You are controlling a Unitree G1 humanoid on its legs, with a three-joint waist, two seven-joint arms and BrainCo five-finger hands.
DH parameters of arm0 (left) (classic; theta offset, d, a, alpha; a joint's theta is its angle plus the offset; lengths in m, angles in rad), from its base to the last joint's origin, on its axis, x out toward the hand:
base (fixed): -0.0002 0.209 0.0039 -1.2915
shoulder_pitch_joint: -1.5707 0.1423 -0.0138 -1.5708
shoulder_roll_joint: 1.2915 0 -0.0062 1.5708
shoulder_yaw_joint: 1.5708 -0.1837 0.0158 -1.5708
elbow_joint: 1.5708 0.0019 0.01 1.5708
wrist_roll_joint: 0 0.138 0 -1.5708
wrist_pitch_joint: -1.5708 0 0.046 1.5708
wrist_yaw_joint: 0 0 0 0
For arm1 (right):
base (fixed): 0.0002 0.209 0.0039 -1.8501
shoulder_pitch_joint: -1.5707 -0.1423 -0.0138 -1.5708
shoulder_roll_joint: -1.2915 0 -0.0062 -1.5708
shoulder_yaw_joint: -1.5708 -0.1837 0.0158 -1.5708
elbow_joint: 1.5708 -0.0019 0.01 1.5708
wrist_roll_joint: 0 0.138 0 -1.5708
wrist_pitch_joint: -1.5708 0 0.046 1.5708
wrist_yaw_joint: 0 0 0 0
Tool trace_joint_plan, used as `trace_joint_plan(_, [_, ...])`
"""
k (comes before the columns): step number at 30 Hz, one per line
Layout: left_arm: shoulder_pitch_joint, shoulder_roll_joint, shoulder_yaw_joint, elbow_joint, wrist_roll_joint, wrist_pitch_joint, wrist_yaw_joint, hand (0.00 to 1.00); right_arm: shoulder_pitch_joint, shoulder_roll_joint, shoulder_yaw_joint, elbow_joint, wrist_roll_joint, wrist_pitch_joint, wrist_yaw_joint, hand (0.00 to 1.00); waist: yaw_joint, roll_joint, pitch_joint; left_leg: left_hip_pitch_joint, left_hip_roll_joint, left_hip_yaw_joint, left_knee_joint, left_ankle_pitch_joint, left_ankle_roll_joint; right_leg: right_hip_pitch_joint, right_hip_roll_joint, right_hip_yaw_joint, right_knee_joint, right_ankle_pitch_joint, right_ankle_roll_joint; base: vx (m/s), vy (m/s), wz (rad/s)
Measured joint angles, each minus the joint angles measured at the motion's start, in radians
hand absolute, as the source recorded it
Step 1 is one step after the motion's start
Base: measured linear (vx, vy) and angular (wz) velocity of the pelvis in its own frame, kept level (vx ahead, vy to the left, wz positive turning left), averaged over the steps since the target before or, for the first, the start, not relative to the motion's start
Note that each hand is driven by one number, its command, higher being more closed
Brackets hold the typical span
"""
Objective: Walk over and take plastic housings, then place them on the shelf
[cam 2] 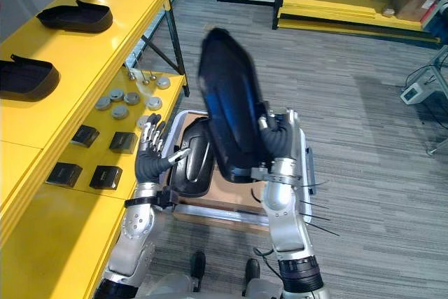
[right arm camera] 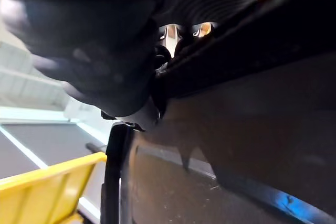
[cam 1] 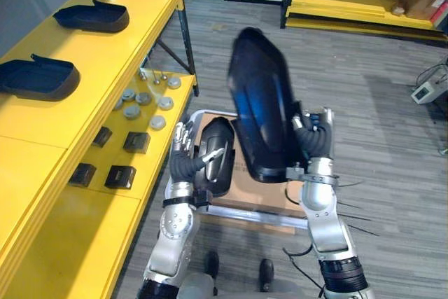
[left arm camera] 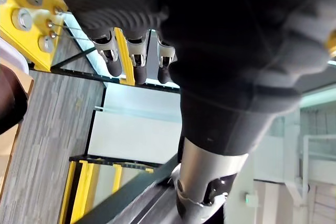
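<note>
A long glossy black plastic housing [cam 1: 259, 113] is raised above the floor, standing steeply on end. My right hand [cam 1: 315, 141] is shut on its lower edge, and the right wrist view has the fingers curled over that rim [right arm camera: 220, 51]. A second black housing [cam 1: 218, 155] lies on a cardboard box [cam 1: 245, 190] below. My left hand [cam 1: 183, 155] hangs open beside this one, fingers [left arm camera: 137, 59] straight and thumb stretched out in the air above it. Two more black housings [cam 1: 92, 17] [cam 1: 38, 78] rest on the yellow shelf [cam 1: 105, 54] at my left.
The shelf's lower yellow tier carries several round metal parts [cam 1: 143, 103] and small black blocks [cam 1: 119, 176], close to my left hand. The box sits in a clear plastic bin. Another yellow rack [cam 1: 364, 5] stands far across the grey floor.
</note>
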Motion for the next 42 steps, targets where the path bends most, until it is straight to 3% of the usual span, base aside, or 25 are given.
trace_joint_plan(7, [-0.045, 0.003, -0.078, 0.072, 0.007, 0.038, 0.057, 0.00, -0.009, 0.011, 0.163, -0.016, 0.004, -0.047, 0.023, 1.00, -0.001, -0.010, -0.041, 0.030, 0.002, 0.019, -0.030, 0.007, 0.002, 0.006, 0.001, 0.021, 0.000, 0.000, 0.001, -0.01, 0.007, -0.08])
trace_joint_plan(8, [-0.057, 0.007, -0.082, 0.083, 0.007, 0.043, 0.061, 1.00, -0.009, 0.007, 0.175, -0.026, 0.005, -0.048, 0.023, 1.00, -0.002, -0.011, -0.041, 0.032, 0.001, 0.021, -0.032, 0.008, 0.002, 0.006, 0.000, 0.022, 0.000, 0.000, 0.001, -0.01, 0.005, -0.07])
trace_joint_plan(14, [-0.092, 0.017, -0.085, 0.089, 0.006, 0.058, 0.106, 1.00, -0.009, 0.004, 0.201, -0.041, 0.037, -0.059, 0.019, 1.00, -0.027, -0.013, -0.066, 0.042, -0.001, 0.028, -0.049, 0.013, 0.004, 0.005, -0.002, 0.026, 0.000, -0.002, 0.007, 0.00, 0.001, -0.04])
trace_joint_plan(15, [-0.093, 0.018, -0.085, 0.088, 0.006, 0.059, 0.110, 1.00, -0.009, 0.000, 0.204, -0.041, 0.043, -0.061, 0.019, 0.00, -0.028, -0.013, -0.074, 0.045, -0.001, 0.032, -0.050, 0.013, 0.005, 0.005, -0.002, 0.029, -0.001, -0.002, 0.007, 0.03, -0.002, -0.08])
trace_joint_plan(19, [-0.094, 0.027, -0.085, 0.089, 0.004, 0.062, 0.128, 1.00, -0.008, -0.032, 0.225, -0.041, 0.086, -0.071, 0.018, 0.00, -0.028, -0.011, -0.092, 0.053, 0.000, 0.045, -0.058, 0.016, 0.009, 0.005, 0.001, 0.048, -0.003, -0.002, 0.007, 0.01, -0.008, -0.10])
trace_joint_plan(23, [-0.093, 0.034, -0.085, 0.089, 0.007, 0.066, 0.127, 1.00, -0.008, -0.037, 0.230, -0.041, 0.153, -0.110, 0.022, 0.00, -0.030, -0.010, -0.096, 0.061, 0.000, 0.049, -0.065, 0.016, 0.009, 0.008, 0.000, 0.052, -0.003, -0.003, 0.008, -0.01, -0.005, -0.03])
trace_joint_plan(32, [-0.060, 0.030, 0.008, 0.088, 0.029, 0.081, 0.111, 1.00, 0.019, -0.109, 0.175, -0.042, 0.322, -0.176, 0.132, 0.00, -0.028, -0.010, -0.098, 0.076, -0.002, 0.049, -0.070, 0.016, 0.009, 0.019, -0.001, 0.050, 0.001, -0.007, 0.014, 0.00, 0.000, 0.00])
trace_joint_plan(36, [0.011, 0.024, 0.081, 0.088, 0.048, 0.083, 0.080, 1.00, 0.059, -0.111, 0.000, -0.112, 0.438, -0.198, 0.170, 0.00, -0.027, -0.010, -0.098, 0.076, -0.003, 0.049, -0.071, 0.017, 0.009, 0.019, -0.002, 0.049, 0.001, -0.007, 0.014, 0.00, 0.000, 0.00])
trace_joint_plan(42, [0.081, -0.006, 0.197, 0.080, 0.048, 0.083, 0.078, 1.00, 0.124, -0.099, -0.313, -0.176, 0.557, -0.285, 0.167, 0.00, -0.029, -0.010, -0.107, 0.077, -0.003, 0.046, -0.076, 0.016, 0.009, 0.020, -0.002, 0.046, 0.002, -0.010, 0.015, 0.00, -0.002, 0.01])
